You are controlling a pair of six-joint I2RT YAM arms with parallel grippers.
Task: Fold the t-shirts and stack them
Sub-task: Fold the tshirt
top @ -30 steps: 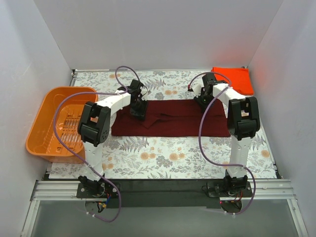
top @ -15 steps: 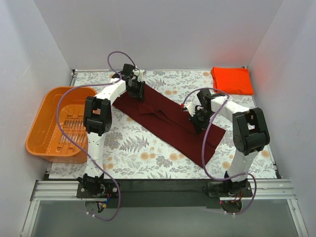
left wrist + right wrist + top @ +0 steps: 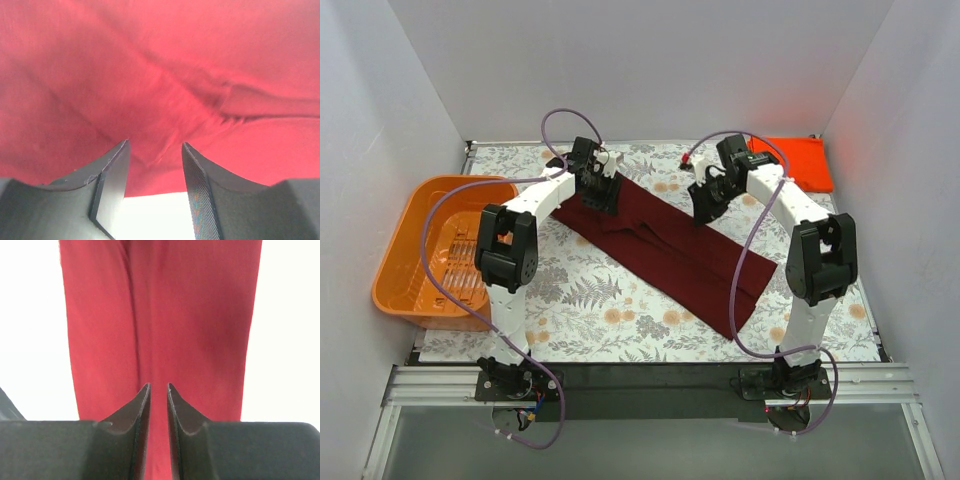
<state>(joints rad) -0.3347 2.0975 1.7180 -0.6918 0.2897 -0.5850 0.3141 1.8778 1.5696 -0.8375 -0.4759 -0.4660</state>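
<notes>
The maroon t-shirt [image 3: 670,255] lies flat in a long band running diagonally across the table [image 3: 610,325], from back left to near right. The left gripper [image 3: 598,193] sits at the band's far left end. Its jaws are spread, and cloth fills the view beyond the tips, apparently not pinched. The right gripper [image 3: 704,203] hangs over the band's middle. Its jaws are almost pressed together, leaving a thin slit with nothing in it. The orange-red t-shirt [image 3: 807,165], a folded rectangle, lies in the back right corner. An orange basket [image 3: 398,250] sits at the table's left edge.
</notes>
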